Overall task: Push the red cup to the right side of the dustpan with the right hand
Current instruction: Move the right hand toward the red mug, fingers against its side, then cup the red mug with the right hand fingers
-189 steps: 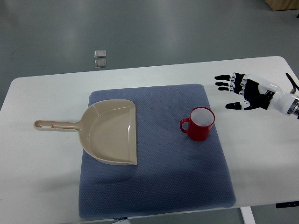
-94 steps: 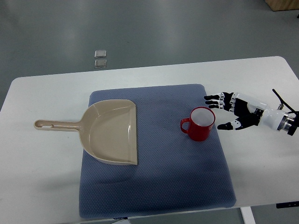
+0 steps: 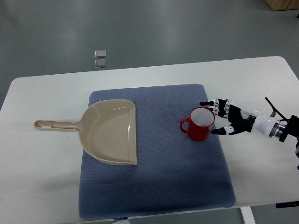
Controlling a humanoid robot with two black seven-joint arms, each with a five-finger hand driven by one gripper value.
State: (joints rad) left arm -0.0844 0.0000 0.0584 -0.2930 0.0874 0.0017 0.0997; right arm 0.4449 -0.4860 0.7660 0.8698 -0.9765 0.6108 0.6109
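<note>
Since the view looked down steeply from the robot's side, the lines below ran from the near edge of the table outward.

Mat: a blue-grey mat [image 3: 154, 186] covered the middle of the white table [image 3: 42, 186], and its near half lay bare.

Dustpan: the beige dustpan [image 3: 112, 133] lay flat on the mat's left part, handle pointing left off the mat, open straight edge facing right.

Red cup: the red cup [image 3: 200, 124] stood upright on the mat's right part, handle turned left toward the dustpan, well apart from the pan's open edge (a clear strip of mat lay between them).

Right hand: the right hand [image 3: 224, 119] reached in from the right edge, fingers spread and holding nothing, its fingertips [image 3: 204, 103] right at the cup's right wall; actual contact could not be told from this view.

Step in hand: closing on the cup's right side to begin the leftward push, as it appeared.

Doing it well: the push would best be low on the cup's wall and slow, aimed straight left, since a high contact on soft cloth might tip it; stop short of the pan's edge.

Left hand: out of view.
</note>
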